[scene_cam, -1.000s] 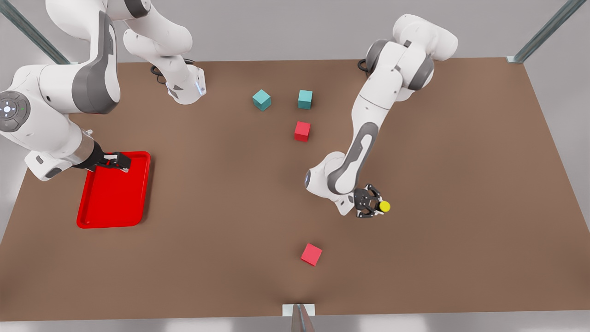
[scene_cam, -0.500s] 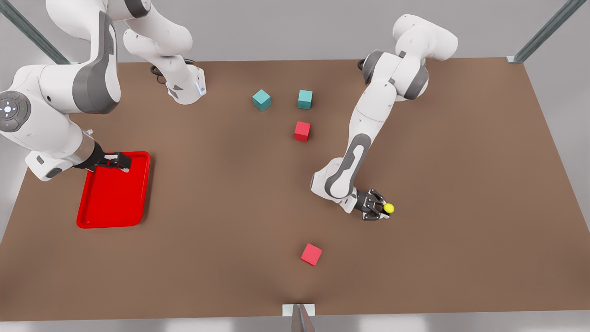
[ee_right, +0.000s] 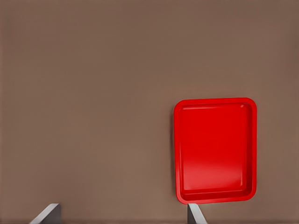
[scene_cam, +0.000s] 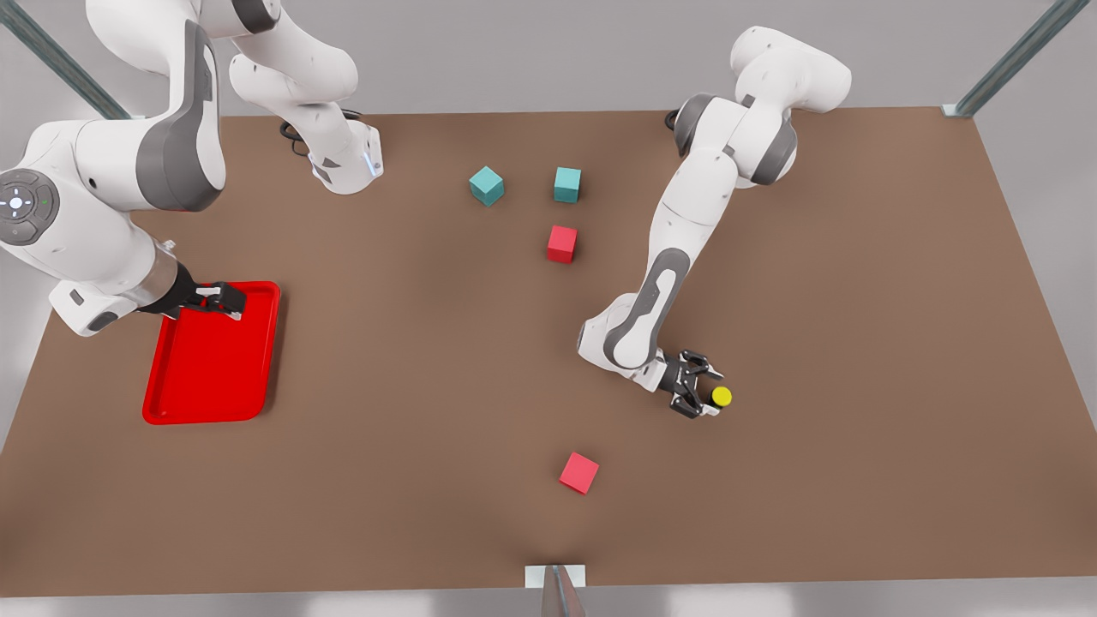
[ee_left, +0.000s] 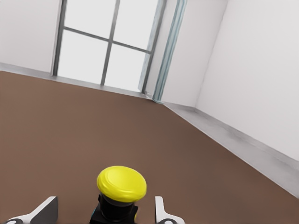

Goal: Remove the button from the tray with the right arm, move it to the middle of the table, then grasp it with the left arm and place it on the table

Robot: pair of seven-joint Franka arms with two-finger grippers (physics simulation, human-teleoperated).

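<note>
The right gripper [scene_cam: 224,302] is hanging over the far end of the tray [scene_cam: 210,377] at the front view's left, fingers [ee_right: 49,213] spread wide and holding nothing; the tray is sitting flat on the bench [scene_cam: 411,343] with its floor bare. Moving right, two teal cubes [scene_cam: 486,185] are sitting side by side near the far edge, a red cube [scene_cam: 562,243] just nearer than them, and a second red cube [scene_cam: 579,472] is lying well toward the near edge. Right of centre, the left gripper [scene_cam: 704,394] is sitting low over the bench, fingers [ee_left: 161,212] parted with a gap on each side of the button [scene_cam: 722,396]. In the left wrist view the button [ee_left: 120,191] is standing upright between the fingers, yellow cap up, black body on the bench, neither finger touching it. Both red cubes are lying well apart from the button
</note>
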